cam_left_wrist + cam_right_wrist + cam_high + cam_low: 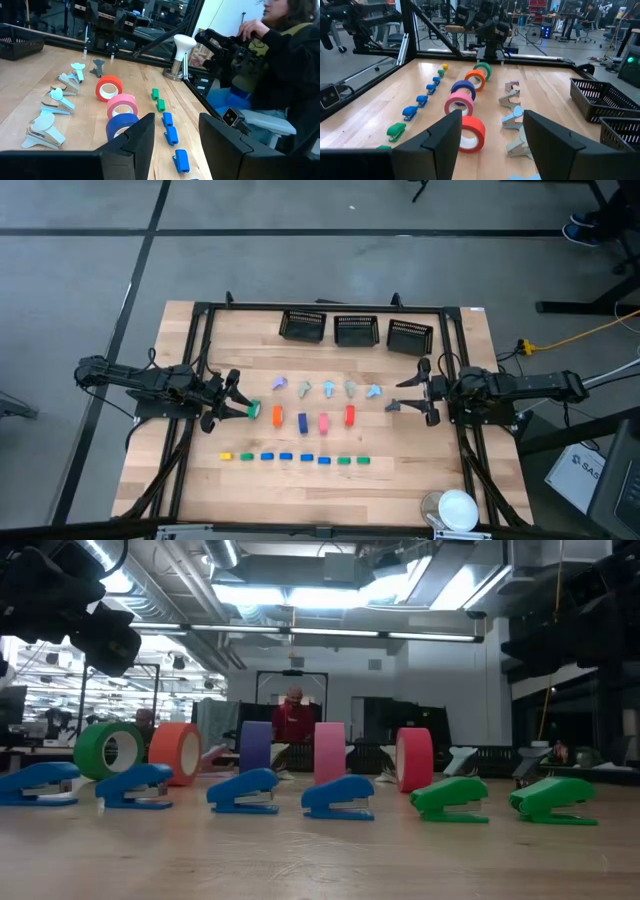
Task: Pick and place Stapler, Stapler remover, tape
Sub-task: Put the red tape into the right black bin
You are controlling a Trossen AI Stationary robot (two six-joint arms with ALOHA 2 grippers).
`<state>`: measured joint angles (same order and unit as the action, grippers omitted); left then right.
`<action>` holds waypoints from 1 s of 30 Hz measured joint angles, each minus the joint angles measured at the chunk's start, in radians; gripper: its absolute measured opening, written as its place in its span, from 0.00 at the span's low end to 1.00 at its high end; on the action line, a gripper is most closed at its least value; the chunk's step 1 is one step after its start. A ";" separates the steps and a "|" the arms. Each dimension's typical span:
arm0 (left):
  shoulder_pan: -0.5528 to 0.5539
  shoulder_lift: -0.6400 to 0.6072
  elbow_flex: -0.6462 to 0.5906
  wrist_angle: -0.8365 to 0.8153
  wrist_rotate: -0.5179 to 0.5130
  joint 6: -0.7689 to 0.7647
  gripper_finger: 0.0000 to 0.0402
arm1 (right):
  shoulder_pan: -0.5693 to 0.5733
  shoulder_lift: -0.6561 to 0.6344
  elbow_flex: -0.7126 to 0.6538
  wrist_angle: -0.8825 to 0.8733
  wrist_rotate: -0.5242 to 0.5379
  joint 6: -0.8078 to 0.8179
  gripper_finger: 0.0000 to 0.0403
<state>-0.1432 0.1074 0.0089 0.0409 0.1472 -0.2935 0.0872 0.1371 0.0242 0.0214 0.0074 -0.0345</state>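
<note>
Nearest along the wooden surface (400, 480) runs a row of small blue, green and yellow plastic staplers (296, 458). Behind it, the green roll of tape (254, 411) stands on edge at the end of the tape line. The left end effector (238, 404) is just beside that roll, partly open and empty. The right end effector (410, 395) waits well apart from the roll, open and empty. A box beside the surface perhaps reads "SA".

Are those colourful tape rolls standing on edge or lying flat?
Standing on edge. In the low view the green roll, orange roll and red roll rest on their rims, and the green roll's centre hole faces sideways.
</note>
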 joint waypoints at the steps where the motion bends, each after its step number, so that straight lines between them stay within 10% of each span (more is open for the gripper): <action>1: 0.000 0.000 0.000 0.000 0.000 0.000 0.37 | 0.000 0.000 0.011 0.001 0.000 0.000 0.54; 17: 0.000 0.000 0.000 0.000 0.000 0.000 0.37 | 0.000 0.233 0.355 -0.475 0.000 0.000 0.54; 30: 0.000 0.000 0.000 0.000 0.000 0.000 0.37 | 0.129 0.499 0.468 -0.505 0.000 0.000 0.54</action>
<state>-0.1432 0.1074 0.0088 0.0410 0.1473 -0.2935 0.2163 0.6364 0.4919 -0.4839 0.0074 -0.0347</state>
